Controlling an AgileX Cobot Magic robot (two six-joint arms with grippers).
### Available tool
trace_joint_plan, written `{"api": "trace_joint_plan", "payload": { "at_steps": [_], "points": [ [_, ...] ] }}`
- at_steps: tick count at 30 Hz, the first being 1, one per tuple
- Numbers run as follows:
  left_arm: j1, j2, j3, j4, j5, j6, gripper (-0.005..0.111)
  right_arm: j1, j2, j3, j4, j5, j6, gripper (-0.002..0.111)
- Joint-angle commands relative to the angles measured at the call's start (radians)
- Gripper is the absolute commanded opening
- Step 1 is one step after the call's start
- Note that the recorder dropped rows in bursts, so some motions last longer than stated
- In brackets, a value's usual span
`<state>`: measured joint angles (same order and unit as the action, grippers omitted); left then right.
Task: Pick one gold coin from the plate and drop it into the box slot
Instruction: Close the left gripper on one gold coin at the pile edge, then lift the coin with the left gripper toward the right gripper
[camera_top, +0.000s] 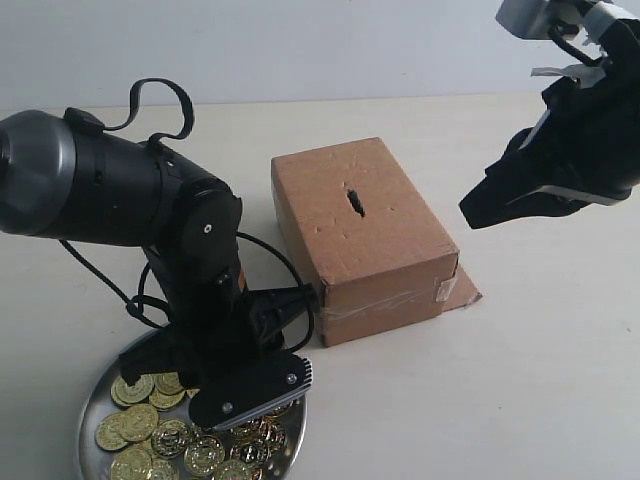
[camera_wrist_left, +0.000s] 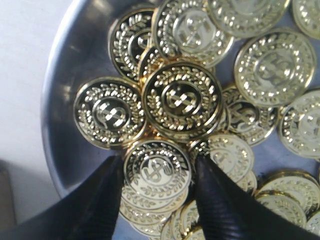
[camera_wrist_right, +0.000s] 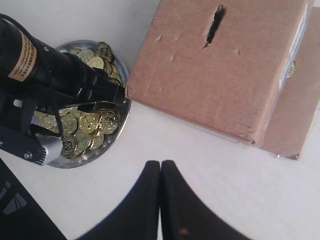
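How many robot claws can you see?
2. The left claw is down over the gold coins in the silver plate, open around one coin. The right claw hangs shut, up in the air beside the cardboard box.

Dollar signs on the gold coins (camera_wrist_left: 182, 100)

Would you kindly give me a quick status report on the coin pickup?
Left gripper in the plate, jaws open astride one coin. Right gripper shut, clear of the box. Slot unobstructed.

Looks like a robotics lab (bare pale tabletop (camera_top: 540, 400), plain wall (camera_top: 350, 40), black arm (camera_top: 190, 230)).
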<state>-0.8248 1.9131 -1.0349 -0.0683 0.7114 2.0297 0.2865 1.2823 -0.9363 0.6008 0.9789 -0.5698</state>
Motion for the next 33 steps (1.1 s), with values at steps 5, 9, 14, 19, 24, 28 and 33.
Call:
{"api": "trace_joint_plan", "payload": {
  "at_steps": [5,9,14,19,24,28,33],
  "points": [
    [-0.005,0.001,0.0,0.002,-0.011,0.003,0.031,0.004,-0.002,0.002,0.007,-0.007,-0.009,0.0],
    [-0.005,0.001,0.0,0.002,-0.011,0.003,0.027,0.004,-0.002,0.002,0.007,-0.007,-0.009,0.0],
    [-0.005,0.001,0.0,0.002,-0.011,0.003,0.027,0.004,-0.002,0.002,0.007,-0.007,-0.009,0.0],
    [-0.005,-0.021,0.0,0.002,-0.011,-0.007,0.027,0.004,-0.002,0.002,0.009,-0.007,-0.011,0.0],
    [-0.005,-0.062,0.0,0.002,-0.011,-0.04,0.027,0.004,-0.002,0.002,0.009,-0.007,-0.011,0.0],
    [-0.005,-0.105,0.0,0.002,-0.011,-0.139,0.027,0.004,-0.002,0.002,0.011,-0.007,-0.011,0.0],
    [-0.001,-0.207,0.0,0.013,-0.008,-0.317,0.027,0.004,-0.002,0.005,0.052,-0.023,-0.023,0.0]
  ]
}}
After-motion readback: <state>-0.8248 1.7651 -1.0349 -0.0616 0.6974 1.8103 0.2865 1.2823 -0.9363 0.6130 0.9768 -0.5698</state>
